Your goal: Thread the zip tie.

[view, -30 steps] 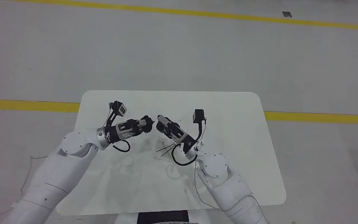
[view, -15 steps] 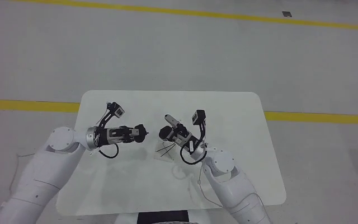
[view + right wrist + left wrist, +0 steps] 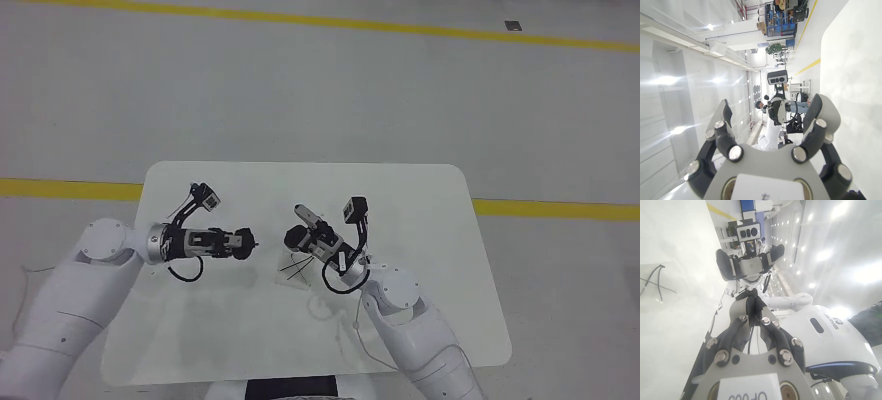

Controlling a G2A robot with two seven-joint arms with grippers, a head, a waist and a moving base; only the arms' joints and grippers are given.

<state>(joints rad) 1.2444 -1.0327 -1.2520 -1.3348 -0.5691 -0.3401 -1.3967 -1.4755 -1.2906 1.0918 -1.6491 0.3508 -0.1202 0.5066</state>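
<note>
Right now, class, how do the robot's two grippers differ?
The left gripper is shut; the right gripper is wide open. The left gripper pinches a black zip tie; the right gripper holds nothing. Both hang over the white table, facing each other.

A thin black zip tie [image 3: 750, 313] sits pinched in the left gripper [image 3: 753, 296], its tip apparently bunched. Loose zip ties [image 3: 296, 267], also black, lie crossed on the table [image 3: 420, 200] just beside it.
</note>
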